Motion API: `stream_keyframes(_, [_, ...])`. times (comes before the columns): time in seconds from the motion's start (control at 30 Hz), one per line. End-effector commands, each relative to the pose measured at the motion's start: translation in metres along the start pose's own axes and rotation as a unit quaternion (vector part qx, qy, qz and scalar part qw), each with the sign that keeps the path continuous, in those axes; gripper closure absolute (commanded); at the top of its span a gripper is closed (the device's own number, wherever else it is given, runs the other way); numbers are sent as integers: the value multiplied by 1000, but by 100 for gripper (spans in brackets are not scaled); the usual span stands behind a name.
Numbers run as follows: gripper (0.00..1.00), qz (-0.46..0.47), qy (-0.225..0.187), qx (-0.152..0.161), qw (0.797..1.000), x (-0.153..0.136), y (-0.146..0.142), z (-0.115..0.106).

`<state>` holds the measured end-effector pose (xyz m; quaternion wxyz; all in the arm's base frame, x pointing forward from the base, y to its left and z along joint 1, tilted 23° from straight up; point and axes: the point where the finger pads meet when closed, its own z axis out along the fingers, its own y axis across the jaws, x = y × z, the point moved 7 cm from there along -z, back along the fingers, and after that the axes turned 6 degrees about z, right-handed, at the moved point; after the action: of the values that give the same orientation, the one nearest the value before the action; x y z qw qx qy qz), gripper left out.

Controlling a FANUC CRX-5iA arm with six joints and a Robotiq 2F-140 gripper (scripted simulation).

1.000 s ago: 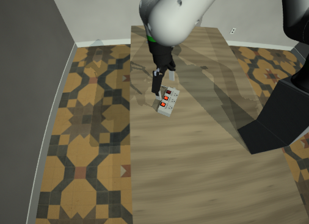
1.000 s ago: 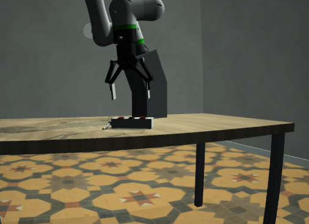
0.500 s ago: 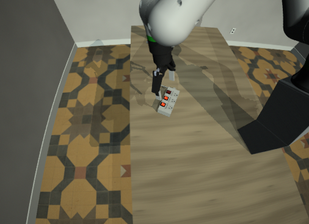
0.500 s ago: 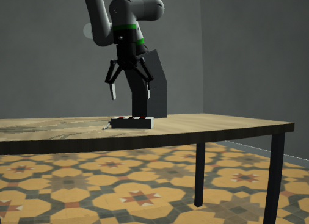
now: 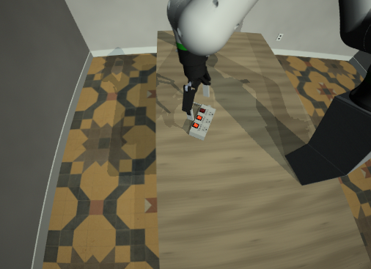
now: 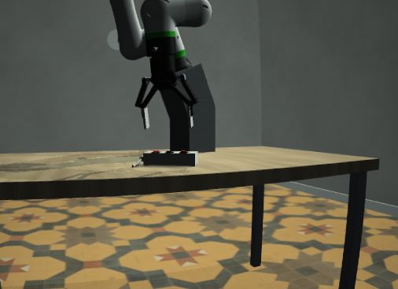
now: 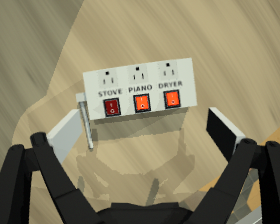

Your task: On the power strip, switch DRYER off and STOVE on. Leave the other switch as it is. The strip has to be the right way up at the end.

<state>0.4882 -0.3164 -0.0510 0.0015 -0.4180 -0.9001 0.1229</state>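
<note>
The black two-finger gripper (image 7: 145, 137) hangs spread fully wide and empty above the white rectangular power strip (image 7: 139, 87), which lies face up on the wooden table (image 6: 275, 163). DRYER's lit orange rocker switch (image 7: 172, 99) wants one fingertip only — better to narrow the fingers, then press squarely so the lit PIANO switch (image 7: 141, 103) beside it stays untouched — and then the same for the dark red STOVE switch (image 7: 111, 107).

Matt, streaky wood-grain bench (image 5: 234, 196); smooth pale plastic power strip (image 7: 151, 72) with glossy red switches; matt black pincer (image 6: 167, 120); patterned tile floor (image 6: 118, 246).
</note>
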Motion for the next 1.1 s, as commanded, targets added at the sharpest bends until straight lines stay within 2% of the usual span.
stream_keyframes(0.0, [0,0,0,0,1000,0,0,0])
stream_keyframes(0.47, [0,-3,-2,0,1000,0,0,-1])
stream_keyframes(0.53, [0,-61,-27,8,998,3,-6,-11])
stream_keyframes(0.6, [0,-61,-27,8,998,3,-6,-11])
stream_keyframes(0.67, [0,-170,-68,21,983,13,-12,-30])
stream_keyframes(0.8, [0,-235,-91,28,967,21,-13,-38])
stream_keyframes(0.83, [0,-273,-103,31,956,27,-12,-43])
stream_keyframes(1.07, [0,-299,-111,33,947,32,-12,-46])
